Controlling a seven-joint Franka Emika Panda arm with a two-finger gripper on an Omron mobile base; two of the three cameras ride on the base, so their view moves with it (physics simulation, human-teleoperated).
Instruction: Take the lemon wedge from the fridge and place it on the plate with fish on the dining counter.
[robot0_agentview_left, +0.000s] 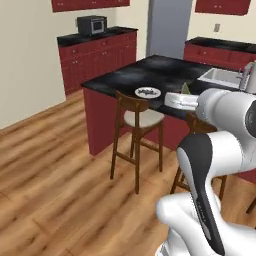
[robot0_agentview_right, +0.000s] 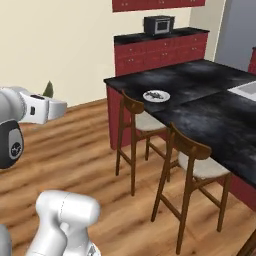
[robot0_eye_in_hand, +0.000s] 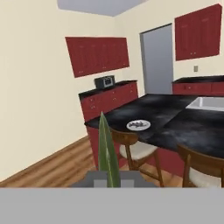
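Observation:
My gripper (robot0_eye_in_hand: 108, 176) is shut on the lemon wedge (robot0_eye_in_hand: 106, 151), a slim yellow-green sliver that stands up between the fingers. From the base cameras the lemon wedge (robot0_agentview_left: 185, 88) (robot0_agentview_right: 48, 90) pokes up from the white hand, held in the air short of the dining counter (robot0_agentview_left: 150, 72) (robot0_agentview_right: 200, 82) (robot0_eye_in_hand: 162, 109). The plate with fish (robot0_agentview_left: 147, 92) (robot0_agentview_right: 156, 96) (robot0_eye_in_hand: 138, 125) lies near the counter's near edge, above the first stool, well ahead of the gripper. The fridge is out of view.
Two wooden stools (robot0_agentview_left: 137, 120) (robot0_agentview_right: 197, 162) stand against the counter's red base. A sink (robot0_agentview_left: 222, 76) is set in the counter's far side. A microwave (robot0_agentview_left: 91, 24) sits on the back counter. A tall grey panel (robot0_agentview_left: 170, 27) stands at the back. Wooden floor spreads to the left.

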